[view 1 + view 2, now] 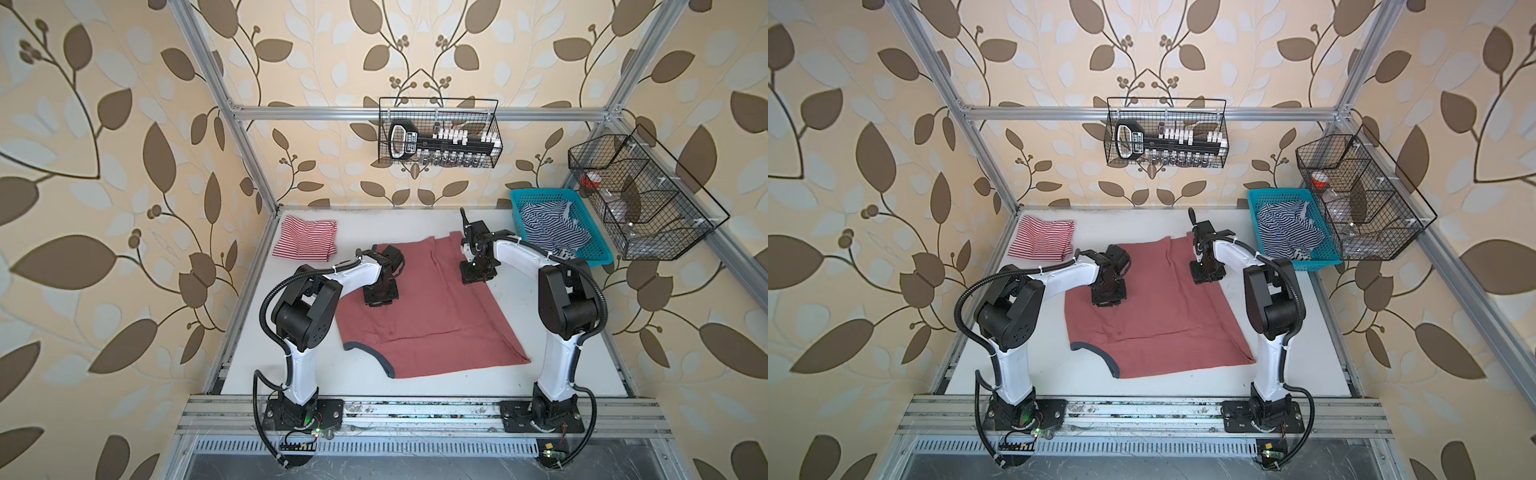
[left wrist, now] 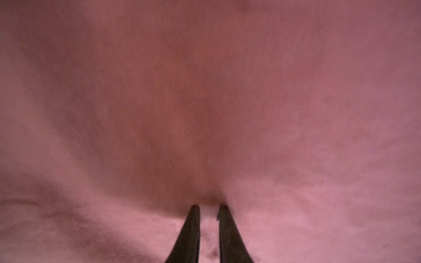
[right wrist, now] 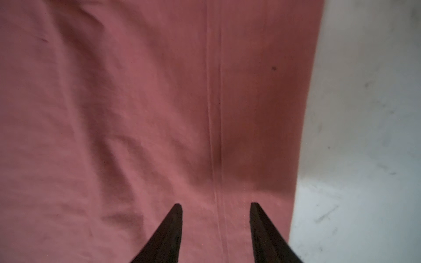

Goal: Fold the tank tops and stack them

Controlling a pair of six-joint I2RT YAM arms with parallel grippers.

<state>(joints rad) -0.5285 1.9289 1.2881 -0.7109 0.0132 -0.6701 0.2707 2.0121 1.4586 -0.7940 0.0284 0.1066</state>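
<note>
The dusty red tank top (image 1: 436, 316) (image 1: 1163, 320) lies spread on the white table in both top views, its navy trim (image 1: 376, 355) at the near edge. A folded red-and-white striped tank top (image 1: 305, 243) (image 1: 1042, 241) rests at the far left corner. My left gripper (image 1: 379, 300) (image 2: 209, 206) points down onto the dusty red top's left part, its fingers nearly together with a small gap between them. Near the top's far right edge my right gripper (image 1: 477, 274) (image 3: 216, 205) stands open just above the cloth (image 3: 136, 102), close to a stitched seam.
A teal basket (image 1: 598, 253) with blue-and-white striped cloth (image 1: 552, 228) stands at the far right corner. Black wire baskets hang on the back rail (image 1: 438, 133) and the right rail (image 1: 640, 203). Bare white table (image 1: 573, 365) shows at the right and along the near edge.
</note>
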